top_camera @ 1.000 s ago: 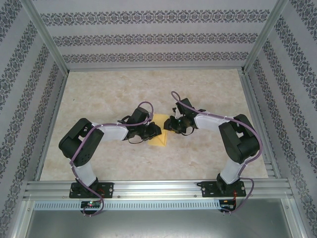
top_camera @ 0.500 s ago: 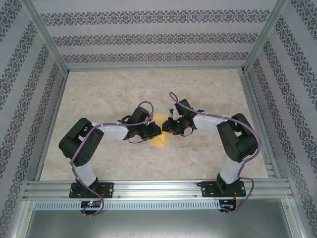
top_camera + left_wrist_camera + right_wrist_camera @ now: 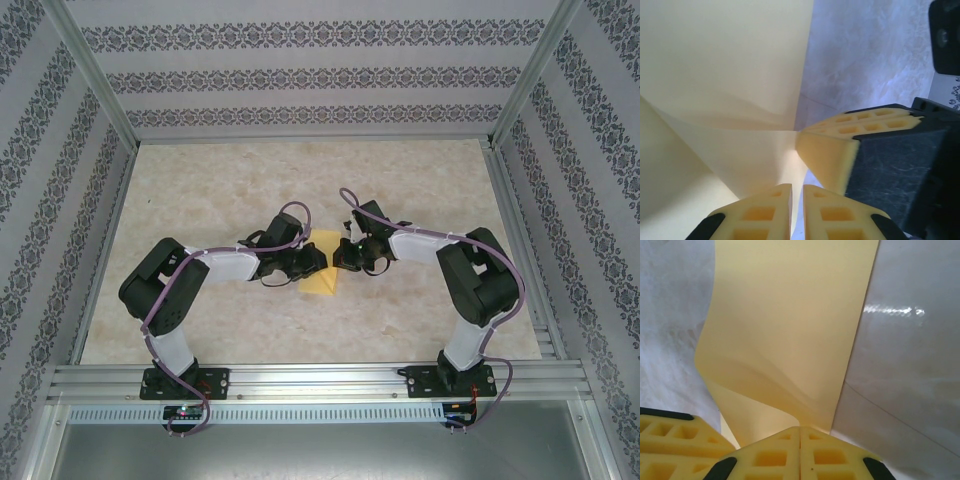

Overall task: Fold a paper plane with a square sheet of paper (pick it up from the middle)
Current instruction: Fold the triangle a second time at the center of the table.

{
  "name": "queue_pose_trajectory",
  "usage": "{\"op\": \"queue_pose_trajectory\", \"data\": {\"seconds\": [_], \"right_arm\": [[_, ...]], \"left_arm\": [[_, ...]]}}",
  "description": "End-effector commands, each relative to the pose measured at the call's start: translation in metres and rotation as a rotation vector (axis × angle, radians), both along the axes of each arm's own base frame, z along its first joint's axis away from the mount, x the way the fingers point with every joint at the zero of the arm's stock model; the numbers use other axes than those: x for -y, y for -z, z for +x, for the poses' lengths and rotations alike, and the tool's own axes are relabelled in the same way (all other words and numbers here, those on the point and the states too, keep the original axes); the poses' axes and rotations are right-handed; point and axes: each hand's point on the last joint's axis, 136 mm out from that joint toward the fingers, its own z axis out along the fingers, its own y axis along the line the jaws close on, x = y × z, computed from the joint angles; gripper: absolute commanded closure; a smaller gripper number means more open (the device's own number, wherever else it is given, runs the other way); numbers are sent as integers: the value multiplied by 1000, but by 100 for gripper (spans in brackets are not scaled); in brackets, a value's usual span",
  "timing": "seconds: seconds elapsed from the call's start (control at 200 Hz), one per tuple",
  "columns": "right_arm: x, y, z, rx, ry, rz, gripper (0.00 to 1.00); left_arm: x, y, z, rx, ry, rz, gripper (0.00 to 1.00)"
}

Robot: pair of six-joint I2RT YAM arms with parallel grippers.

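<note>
The left gripper [image 3: 316, 262] and right gripper [image 3: 339, 257] stand tip to tip at mid-counter [image 3: 200, 190], over the square sheet of paper [image 3: 322, 284].

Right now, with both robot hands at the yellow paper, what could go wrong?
1. The left gripper is part open and the right gripper is shut on the sheet of paper very close together. If both grip it and pull apart, the thin paper could tear.
2. The paper buckles near the pinch, so a stray crease might form there.
3. The two grippers sit almost touching, so they could bump each other.
</note>
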Motion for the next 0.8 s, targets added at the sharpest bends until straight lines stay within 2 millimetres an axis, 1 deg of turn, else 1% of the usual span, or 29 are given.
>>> {"op": "queue_pose_trajectory", "data": {"seconds": [0.0,0.26,0.355,0.794], "right_arm": [[-2,1,7,29,-17,-30,93],[-3,5,9,27,-28,-37,92],[-4,4,12,34,-31,-34,91],[-6,8,11,26,-41,-33,91]], "left_arm": [[9,-7,1,19,34,-16,86],[12,1,0,1,46,-14,86],[13,3,0,-5,49,-13,86],[11,12,-1,-23,52,8,86]]}}
